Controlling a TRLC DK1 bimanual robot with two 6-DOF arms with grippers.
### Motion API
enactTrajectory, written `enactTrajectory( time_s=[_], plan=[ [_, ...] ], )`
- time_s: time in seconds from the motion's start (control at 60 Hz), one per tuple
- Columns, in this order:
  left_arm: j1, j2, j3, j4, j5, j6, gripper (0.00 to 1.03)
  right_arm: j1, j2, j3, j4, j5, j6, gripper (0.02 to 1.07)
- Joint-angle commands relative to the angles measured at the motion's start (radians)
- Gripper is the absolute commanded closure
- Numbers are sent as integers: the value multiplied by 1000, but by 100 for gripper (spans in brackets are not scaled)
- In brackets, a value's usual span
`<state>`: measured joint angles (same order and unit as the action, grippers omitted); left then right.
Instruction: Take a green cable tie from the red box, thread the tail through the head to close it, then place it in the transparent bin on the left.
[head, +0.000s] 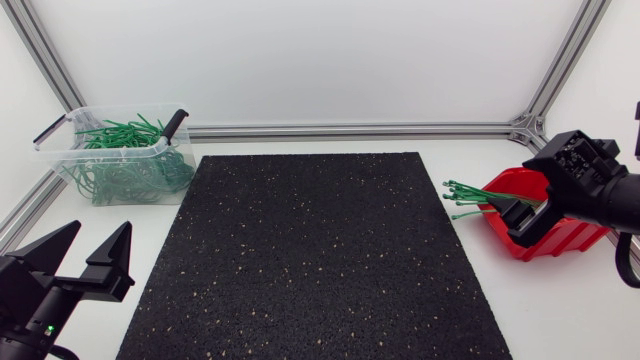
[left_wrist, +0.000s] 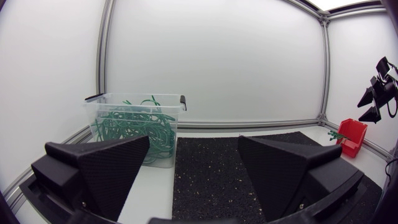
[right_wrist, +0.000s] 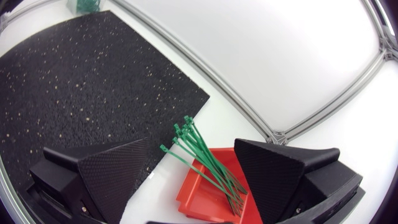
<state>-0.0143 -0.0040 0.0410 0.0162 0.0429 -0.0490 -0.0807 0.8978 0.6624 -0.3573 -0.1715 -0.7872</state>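
Hovering above red box (head: 565, 238) at counter's (head: 560, 310) right edge, right hand (head: 522, 218) released, empty; green ties (head: 470, 194) directly below, long axis pointing toward mat (head: 310, 260). Left hand (head: 85, 255) released, well apart.

**Bright, even light; wrist views bowed by the lens**

Soft, diffuse light fills the white enclosure, and the desk (head: 560, 300) is bright all over in the head view. Shadows are faint and soft-edged, as under the red box (head: 560, 238). The black mat (head: 310, 260) looks dull and matte. In the left wrist view a glaring white patch sits above the corner upright (left_wrist: 325, 68), which bows outward. The dark left end effector (left_wrist: 194, 149) looms large. In the right wrist view the frame rail (right_wrist: 205, 76) curves strongly.
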Motion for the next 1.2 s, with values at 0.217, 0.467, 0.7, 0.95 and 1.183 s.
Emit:
enactTrajectory(
  time_s=[0.217, 0.467, 0.7, 0.95, 1.183],
  plan=[
    [13, -5, -41, -15, -8, 1, 4, -7, 105, -165, 195, 66, -409, 15],
    [17, -5, -41, -18, -11, 0, 4, -27, 262, -274, 406, 9, -615, 16],
    [19, -5, -39, -22, -14, -2, 4, -36, 426, -293, 621, 10, -658, 30],
    [14, -5, -39, -24, -14, -2, 4, -39, 559, -273, 767, 35, -690, 42],
    [10, -5, -39, -24, -14, -3, 4, -41, 584, -257, 824, 55, -707, 56]
  ],
)
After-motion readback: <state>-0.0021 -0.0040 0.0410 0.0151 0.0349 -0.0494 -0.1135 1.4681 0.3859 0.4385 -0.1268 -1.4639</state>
